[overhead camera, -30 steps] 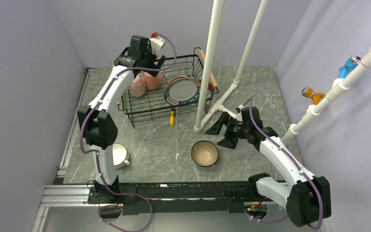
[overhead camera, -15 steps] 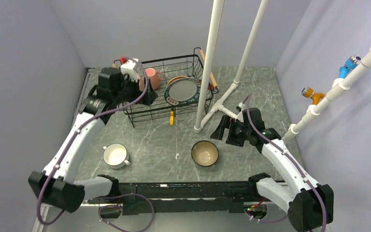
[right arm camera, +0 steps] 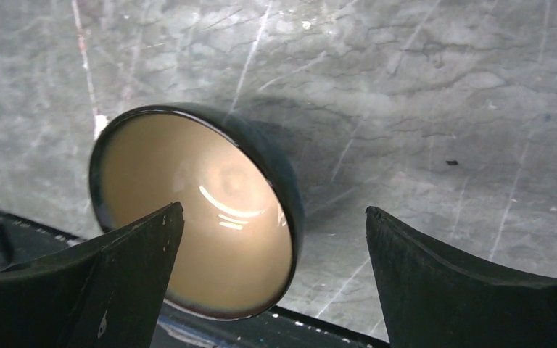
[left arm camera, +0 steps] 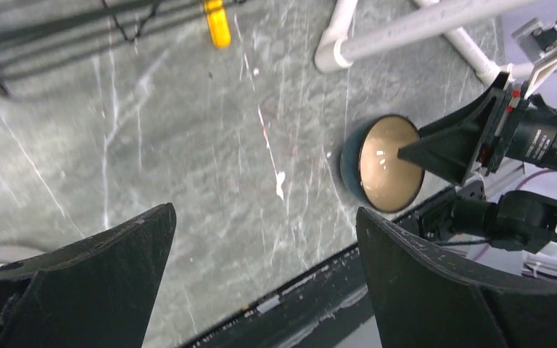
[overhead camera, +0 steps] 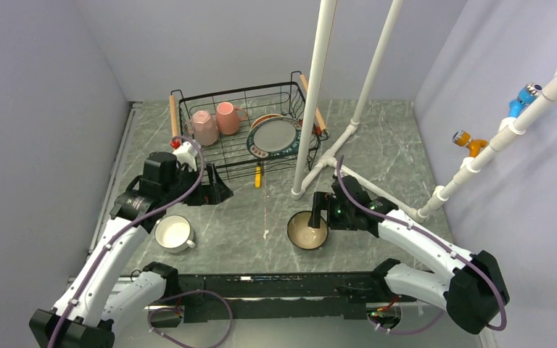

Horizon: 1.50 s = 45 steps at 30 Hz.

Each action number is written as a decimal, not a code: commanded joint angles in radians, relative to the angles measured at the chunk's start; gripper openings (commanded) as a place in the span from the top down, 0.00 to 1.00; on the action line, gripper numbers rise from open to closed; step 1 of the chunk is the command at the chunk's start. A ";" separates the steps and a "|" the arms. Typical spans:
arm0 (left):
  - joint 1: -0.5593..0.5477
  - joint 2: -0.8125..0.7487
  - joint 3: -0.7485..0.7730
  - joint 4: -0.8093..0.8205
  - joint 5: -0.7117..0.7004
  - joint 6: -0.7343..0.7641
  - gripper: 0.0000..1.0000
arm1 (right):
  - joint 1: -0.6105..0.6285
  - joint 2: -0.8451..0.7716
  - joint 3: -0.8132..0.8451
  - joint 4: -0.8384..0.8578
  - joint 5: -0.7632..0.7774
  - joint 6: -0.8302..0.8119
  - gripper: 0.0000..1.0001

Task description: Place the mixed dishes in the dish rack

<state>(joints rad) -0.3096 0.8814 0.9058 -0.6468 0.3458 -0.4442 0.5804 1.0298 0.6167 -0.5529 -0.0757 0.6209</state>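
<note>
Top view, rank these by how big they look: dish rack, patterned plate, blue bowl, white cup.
1. dish rack
2. patterned plate
3. blue bowl and white cup: they look about alike, so I will not rank them.

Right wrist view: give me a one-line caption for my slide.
Open right gripper facing the tan-inside dark-blue bowl on the grey marbled table.

Grey marble table (overhead camera: pixel 239 210) w/ dish rack (overhead camera: pixel 225 152), white cup (overhead camera: pixel 174 233), bowl (overhead camera: pixel 307 231), yellow tool (overhead camera: pixel 258 176).
</note>
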 commanded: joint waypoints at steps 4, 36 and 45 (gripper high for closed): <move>-0.002 -0.068 -0.142 0.049 0.146 -0.173 0.01 | 0.113 0.048 -0.004 0.042 0.263 0.067 0.04; -0.197 -0.165 -0.478 0.626 0.343 -0.572 0.01 | 0.192 -0.069 -0.180 0.425 0.019 0.202 1.00; -0.426 -0.090 -0.397 0.720 0.194 -0.609 0.00 | 0.190 -0.297 -0.321 0.856 -0.232 0.370 1.00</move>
<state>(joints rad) -0.6846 0.7956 0.4412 -0.0555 0.6006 -1.0122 0.7696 0.8291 0.3008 -0.0418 -0.1699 0.8787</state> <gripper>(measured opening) 0.994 0.120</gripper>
